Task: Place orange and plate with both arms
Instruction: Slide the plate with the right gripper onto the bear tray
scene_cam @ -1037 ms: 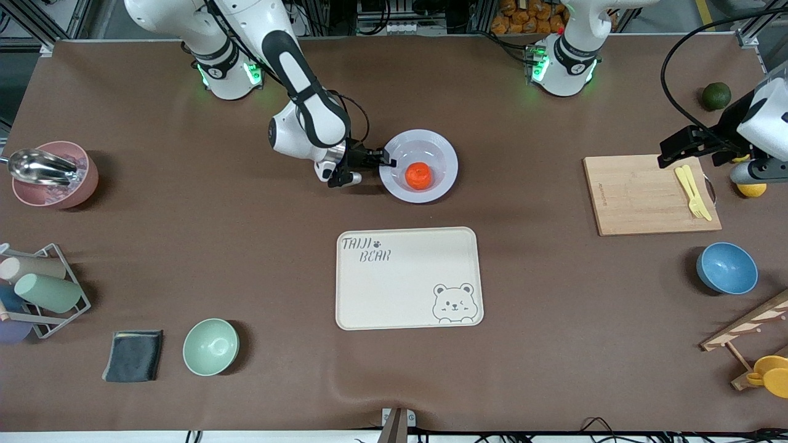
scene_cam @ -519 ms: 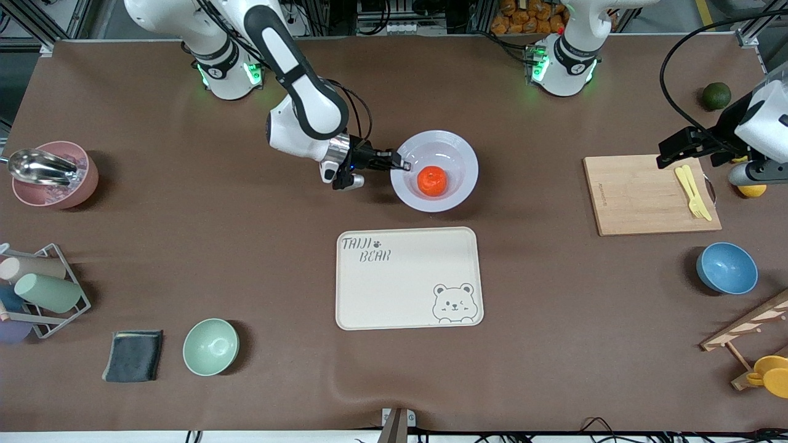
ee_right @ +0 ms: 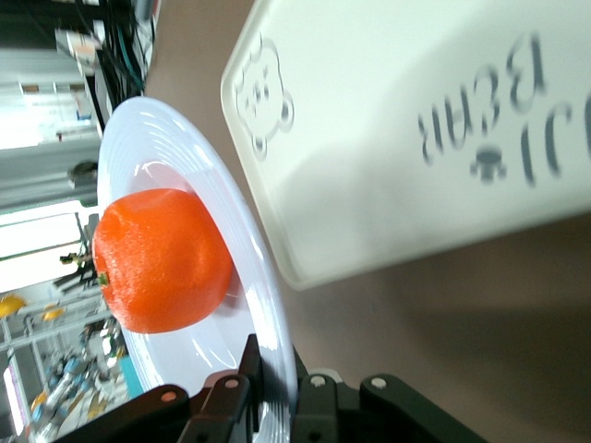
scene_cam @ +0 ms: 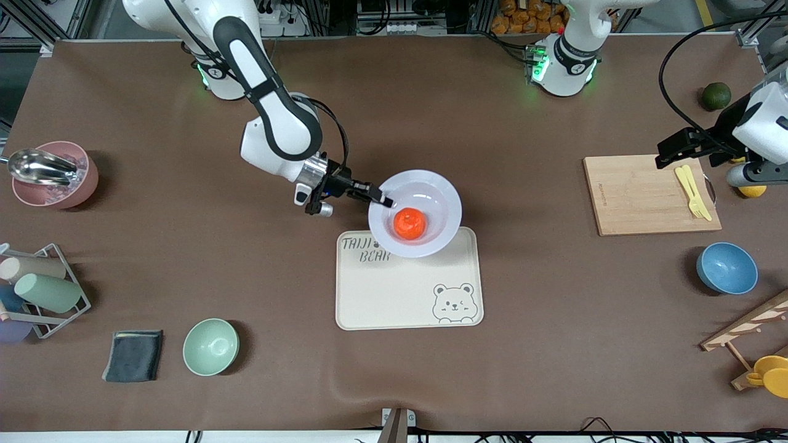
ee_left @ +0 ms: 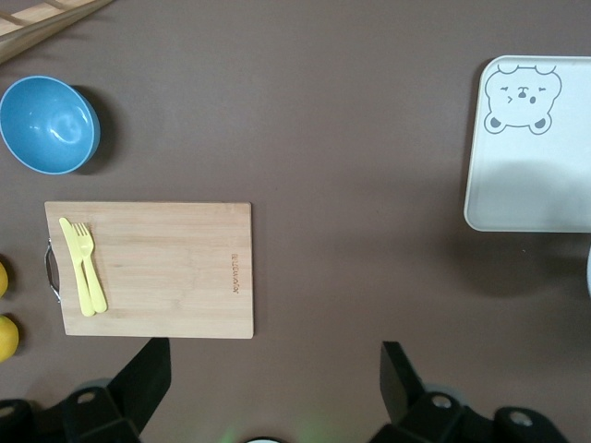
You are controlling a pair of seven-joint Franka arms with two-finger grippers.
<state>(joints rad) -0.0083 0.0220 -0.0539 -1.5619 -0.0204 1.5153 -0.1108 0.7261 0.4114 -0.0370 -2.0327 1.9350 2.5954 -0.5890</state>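
Observation:
My right gripper [scene_cam: 380, 199] is shut on the rim of the white plate [scene_cam: 438, 192] and holds it in the air over the edge of the beige bear tray [scene_cam: 406, 289] that faces the robots. The orange [scene_cam: 409, 223] lies in the plate's sunken centre. In the right wrist view the plate's rim [ee_right: 263, 305] is pinched between the fingers [ee_right: 247, 365], with the orange [ee_right: 162, 260] in it and the tray [ee_right: 416, 129] below. My left gripper [scene_cam: 677, 146] is open and empty, and waits above the wooden cutting board [scene_cam: 646, 194].
A yellow fork and knife [scene_cam: 692, 191] lie on the cutting board [ee_left: 157, 268]. A blue bowl [scene_cam: 726, 267] is nearer the camera. A dark green fruit [scene_cam: 716, 95] and lemons [scene_cam: 751, 188] are at the left arm's end. A green bowl [scene_cam: 210, 346], cloth [scene_cam: 133, 355], cup rack [scene_cam: 37, 289] and pink bowl [scene_cam: 52, 174] are at the right arm's end.
My right gripper has lifted the plate with the orange and carried it toward the camera, from the table to over the tray's edge. The left arm has not moved.

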